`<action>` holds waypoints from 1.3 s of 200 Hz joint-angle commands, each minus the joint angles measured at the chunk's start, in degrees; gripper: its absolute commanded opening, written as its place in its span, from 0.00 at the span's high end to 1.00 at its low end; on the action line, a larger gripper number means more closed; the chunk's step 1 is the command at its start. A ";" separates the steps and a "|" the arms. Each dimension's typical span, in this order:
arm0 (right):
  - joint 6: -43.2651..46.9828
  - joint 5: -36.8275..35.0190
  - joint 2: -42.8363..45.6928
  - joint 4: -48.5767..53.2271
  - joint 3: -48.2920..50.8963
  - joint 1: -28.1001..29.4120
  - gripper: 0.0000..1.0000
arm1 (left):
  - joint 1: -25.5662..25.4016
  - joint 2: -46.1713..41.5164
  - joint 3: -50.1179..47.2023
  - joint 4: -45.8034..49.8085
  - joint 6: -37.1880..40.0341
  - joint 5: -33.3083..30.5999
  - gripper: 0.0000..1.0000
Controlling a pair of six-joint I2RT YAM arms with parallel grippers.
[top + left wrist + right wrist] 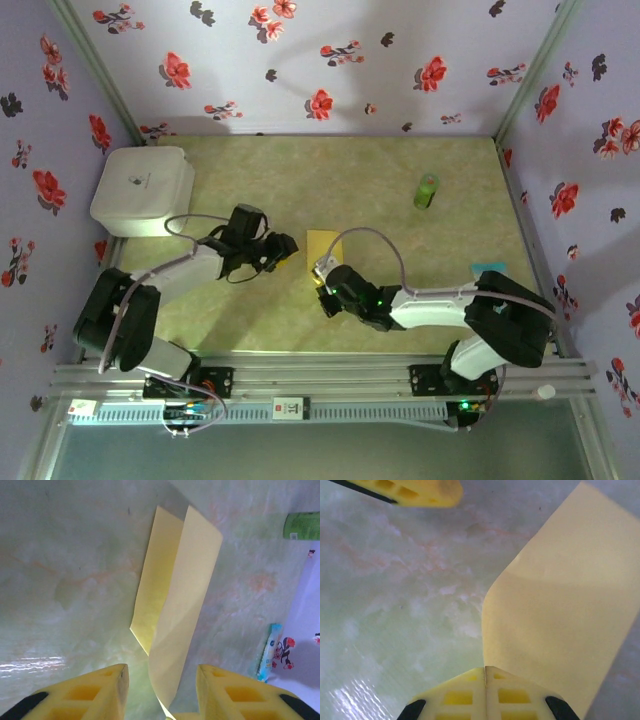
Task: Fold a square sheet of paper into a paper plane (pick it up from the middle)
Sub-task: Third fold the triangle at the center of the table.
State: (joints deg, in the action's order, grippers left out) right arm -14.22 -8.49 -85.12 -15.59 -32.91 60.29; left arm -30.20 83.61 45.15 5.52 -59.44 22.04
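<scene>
At the near rail, a small white tag (pixel 288 408), print too small to read. From the near-right corner, white-and-black right arm folded low and stretched leftward, with the right gripper (pixel 321 273) closed tight: in the right wrist view, ribbed yellow plastic fingers (pixel 470 680) pressed together and pinching the near edge of the square sheet of paper (pixel 560 605), thin, matte, bright yellow, bowed up off the desk to the pinch. From the near-left corner, left arm bent at the elbow and extended rightward, left gripper (pixel 286 252) just beside the sheet's left edge. In the left wrist view, hollow-celled yellow fingers (pixel 112 677) standing apart, straddling the sheet's tapering near end with a gap on either side. Paper there creased lengthwise into two long overlapping panels, lying about mid-desk. Desk (pixel 350 170) glossy on top, pale green, marbled with faint orange veins. By the right edge, a flat teal packet (pixel 270 650) with small print, unreadable. Farther back on the right, a small green cylinder (pixel 427 190), label illegible. In the far-left corner, a white rounded box (pixel 143 188), smooth, with a small dark logo on the lid, not legible.
</scene>
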 commanded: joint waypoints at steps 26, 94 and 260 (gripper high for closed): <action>-9.93 20.25 0.46 -2.80 -0.98 -4.09 1.00 | 0.58 -0.80 6.99 7.97 9.47 -0.54 0.66; -10.39 25.29 -0.76 -3.93 -0.33 -5.01 1.00 | -0.54 10.17 16.88 8.79 13.06 7.14 0.83; -13.36 24.67 -2.06 -8.78 3.73 -6.05 1.00 | -5.09 32.73 24.43 10.27 16.81 6.53 0.89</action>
State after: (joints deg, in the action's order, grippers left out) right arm -26.22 16.34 -87.07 -23.09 -29.80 55.00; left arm -35.16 115.20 71.02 15.44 -44.34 29.58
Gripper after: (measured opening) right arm 0.046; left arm 0.113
